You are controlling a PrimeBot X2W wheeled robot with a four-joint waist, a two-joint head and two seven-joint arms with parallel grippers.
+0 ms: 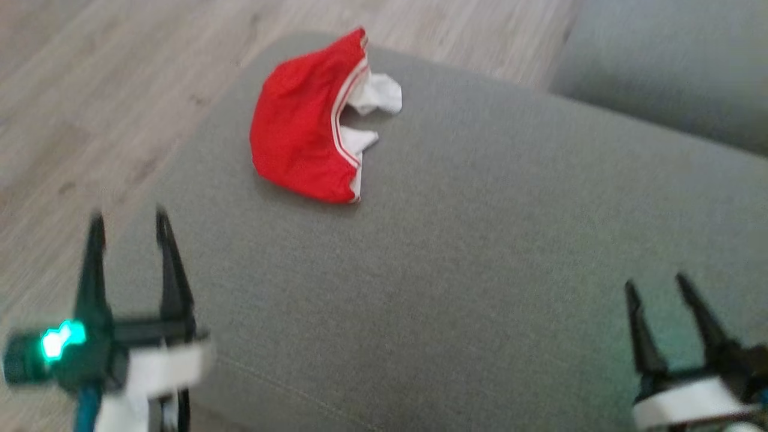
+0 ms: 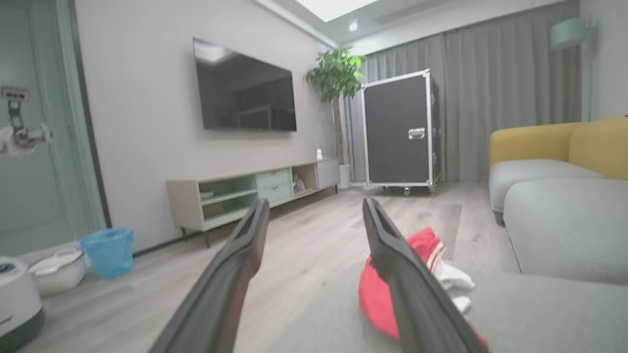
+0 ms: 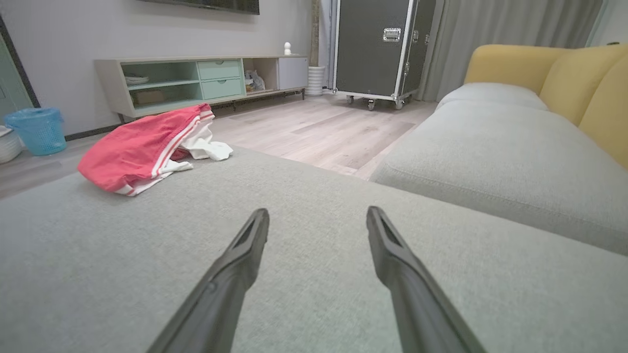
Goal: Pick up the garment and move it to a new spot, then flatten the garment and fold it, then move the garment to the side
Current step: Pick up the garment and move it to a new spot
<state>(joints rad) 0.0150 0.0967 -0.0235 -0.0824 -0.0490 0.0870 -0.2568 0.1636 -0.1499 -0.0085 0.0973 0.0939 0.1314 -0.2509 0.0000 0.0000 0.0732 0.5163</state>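
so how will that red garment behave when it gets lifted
The red garment lies crumpled, white fabric spilling out, so it will probably hang limp from a pinch. It looks thin, so likely light. Pushed across the woven grey cushion, it would probably bunch rather than slide.

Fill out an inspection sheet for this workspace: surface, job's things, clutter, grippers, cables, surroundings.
Surface: grey cushion, smooth fabric top.
Job's things: red garment with white trim, bunched near the cushion's far left corner, held by nothing.
Clutter: nothing seen on the cushion.
Grippers: left gripper open, empty, at the cushion's left edge; right gripper open, empty, over the cushion's near right part.
Cables: teal cable at the left gripper's wrist.
Surroundings: wood floor, wall TV, low cabinet, blue bin, black wheeled case, yellow-backed sofa.
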